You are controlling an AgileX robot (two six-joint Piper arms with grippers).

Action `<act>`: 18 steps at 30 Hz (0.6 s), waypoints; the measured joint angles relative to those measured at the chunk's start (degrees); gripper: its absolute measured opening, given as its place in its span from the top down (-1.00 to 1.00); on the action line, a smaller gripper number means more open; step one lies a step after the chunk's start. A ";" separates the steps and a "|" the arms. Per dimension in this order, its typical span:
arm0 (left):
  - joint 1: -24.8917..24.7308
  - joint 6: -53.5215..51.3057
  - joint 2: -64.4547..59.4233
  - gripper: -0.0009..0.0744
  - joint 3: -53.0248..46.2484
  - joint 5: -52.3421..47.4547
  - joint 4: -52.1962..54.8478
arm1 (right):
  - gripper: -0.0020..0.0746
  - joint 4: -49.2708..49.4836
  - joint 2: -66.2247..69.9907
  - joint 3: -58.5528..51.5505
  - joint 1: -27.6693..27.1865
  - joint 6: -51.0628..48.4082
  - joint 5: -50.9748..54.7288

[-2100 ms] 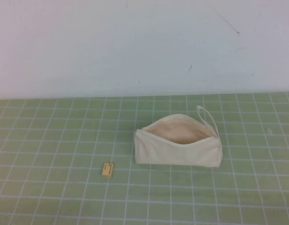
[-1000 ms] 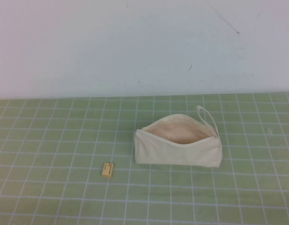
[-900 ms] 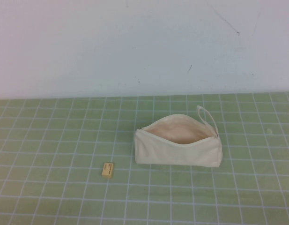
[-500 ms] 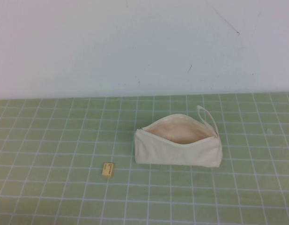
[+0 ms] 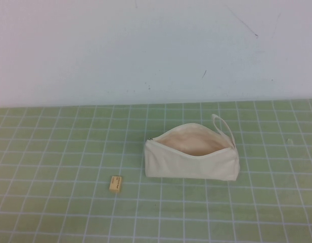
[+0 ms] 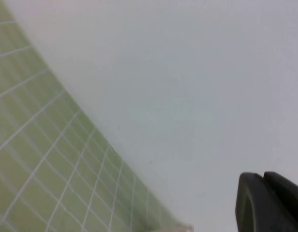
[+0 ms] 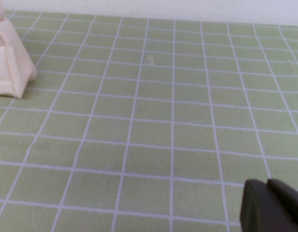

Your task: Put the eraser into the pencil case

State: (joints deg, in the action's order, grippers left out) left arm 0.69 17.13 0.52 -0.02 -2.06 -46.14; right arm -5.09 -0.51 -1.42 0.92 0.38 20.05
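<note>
The eraser (image 5: 115,183), a tiny pale yellow block, lies flat on the green grid mat, left of and slightly nearer than the pencil case. The pencil case (image 5: 191,162) is a cream-white pouch standing with its zip open and beige lining showing, its loop strap at the far right end. One end of it shows in the right wrist view (image 7: 8,63). Neither arm shows in the high view. The left gripper (image 6: 264,177) is shut and empty, facing the white wall. The right gripper (image 7: 266,183) is shut and empty above the mat, well to the right of the pouch.
The green grid mat (image 5: 54,152) covers the table up to a white back wall (image 5: 145,50). A small pale speck (image 7: 149,59) lies on the mat right of the pouch.
</note>
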 joint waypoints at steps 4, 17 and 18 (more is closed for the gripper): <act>-2.08 -11.21 -1.00 0.98 9.22 -8.17 5.42 | 0.95 0.00 0.00 0.00 0.00 0.00 0.00; -5.67 -43.54 -36.18 0.98 45.84 -44.44 10.80 | 0.95 0.00 0.00 0.00 0.00 0.00 0.00; -5.67 -46.74 -38.88 0.98 47.82 -45.75 11.13 | 0.95 0.00 0.00 0.00 0.00 0.00 0.00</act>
State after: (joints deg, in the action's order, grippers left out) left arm -4.97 -29.61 -38.37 47.80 -47.81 -35.02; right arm -5.09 -0.51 -1.42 0.92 0.38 20.05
